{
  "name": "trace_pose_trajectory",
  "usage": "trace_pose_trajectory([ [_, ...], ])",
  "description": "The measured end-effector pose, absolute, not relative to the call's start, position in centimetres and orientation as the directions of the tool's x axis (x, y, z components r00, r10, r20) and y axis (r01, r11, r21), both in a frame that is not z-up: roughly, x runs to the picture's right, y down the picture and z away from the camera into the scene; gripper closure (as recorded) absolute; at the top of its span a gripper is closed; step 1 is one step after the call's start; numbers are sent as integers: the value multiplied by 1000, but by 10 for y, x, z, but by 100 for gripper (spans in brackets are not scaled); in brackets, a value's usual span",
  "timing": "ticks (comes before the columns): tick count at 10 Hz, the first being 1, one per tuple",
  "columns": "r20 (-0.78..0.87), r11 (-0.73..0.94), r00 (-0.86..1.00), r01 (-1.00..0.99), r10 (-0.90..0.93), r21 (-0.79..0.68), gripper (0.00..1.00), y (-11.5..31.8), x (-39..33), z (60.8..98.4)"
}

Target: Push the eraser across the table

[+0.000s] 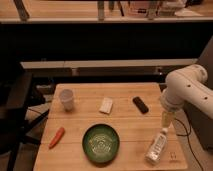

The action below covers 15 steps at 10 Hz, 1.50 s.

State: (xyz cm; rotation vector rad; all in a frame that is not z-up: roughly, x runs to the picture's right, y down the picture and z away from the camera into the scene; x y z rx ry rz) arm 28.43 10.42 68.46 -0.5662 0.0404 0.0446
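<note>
The eraser (140, 104) is a small black oblong block lying on the light wooden table (125, 125), in the right half towards the far edge. My white arm comes in from the right, and the gripper (166, 120) points down over the table's right side. It sits to the right of the eraser and a little nearer the front, apart from it.
A small white block (106, 105) lies left of the eraser. A white cup (67, 99) stands at the far left, and an orange carrot (57, 137) lies at the front left. A green plate (101, 143) sits front centre. A clear bottle (156, 146) lies just below the gripper.
</note>
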Motion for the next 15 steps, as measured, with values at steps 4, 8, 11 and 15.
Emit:
trace_pose_trajectory([
  [4, -51, 843, 998, -54, 32, -535, 20, 104, 285, 684],
  [8, -52, 843, 998, -55, 32, -535, 20, 105, 285, 684],
  [11, -52, 843, 998, -55, 33, -535, 20, 105, 285, 684],
  [15, -42, 849, 999, -47, 30, -526, 20, 92, 288, 701],
])
